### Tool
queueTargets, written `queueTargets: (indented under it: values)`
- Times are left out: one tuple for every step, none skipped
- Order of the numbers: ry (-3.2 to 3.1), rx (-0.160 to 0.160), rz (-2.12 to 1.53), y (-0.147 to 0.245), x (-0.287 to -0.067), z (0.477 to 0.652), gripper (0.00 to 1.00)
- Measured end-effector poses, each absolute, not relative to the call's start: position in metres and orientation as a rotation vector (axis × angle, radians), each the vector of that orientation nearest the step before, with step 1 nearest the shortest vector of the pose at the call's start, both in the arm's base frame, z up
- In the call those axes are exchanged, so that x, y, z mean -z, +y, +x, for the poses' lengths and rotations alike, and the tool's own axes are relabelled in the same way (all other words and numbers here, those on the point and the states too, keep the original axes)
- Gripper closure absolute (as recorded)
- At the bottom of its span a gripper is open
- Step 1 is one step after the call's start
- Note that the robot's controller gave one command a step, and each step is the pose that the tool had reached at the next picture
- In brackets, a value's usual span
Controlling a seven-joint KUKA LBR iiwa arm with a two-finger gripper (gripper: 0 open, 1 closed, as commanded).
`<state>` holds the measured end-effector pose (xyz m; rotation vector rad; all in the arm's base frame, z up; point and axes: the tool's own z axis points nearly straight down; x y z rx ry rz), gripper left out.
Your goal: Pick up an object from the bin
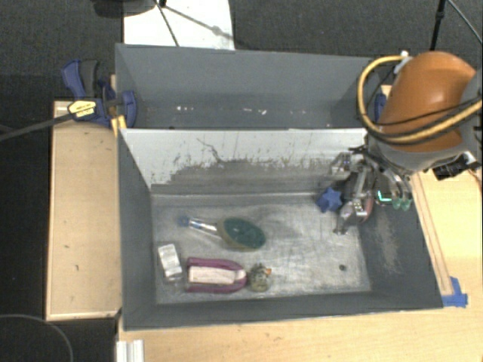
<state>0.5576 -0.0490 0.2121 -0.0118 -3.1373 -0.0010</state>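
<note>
My gripper hangs at the bin's right side, close to the back wall, pointing down at the floor. A small blue thing shows right against its left side, at the foot of the back wall. The view does not show whether that blue piece is held or just lies beside the gripper. The other loose things lie well to the left of it.
On the bin floor at left lie a dark green oval disc with a clear handle tipped blue, a small white block, a flat purple and white item and a small olive lump. The arm's orange cover sits above the right rim.
</note>
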Motion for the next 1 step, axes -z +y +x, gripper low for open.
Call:
queueTargets:
  values:
    - [-3.127, 0.005, -0.399, -0.0662, -0.1026, 0.5770, 0.00]
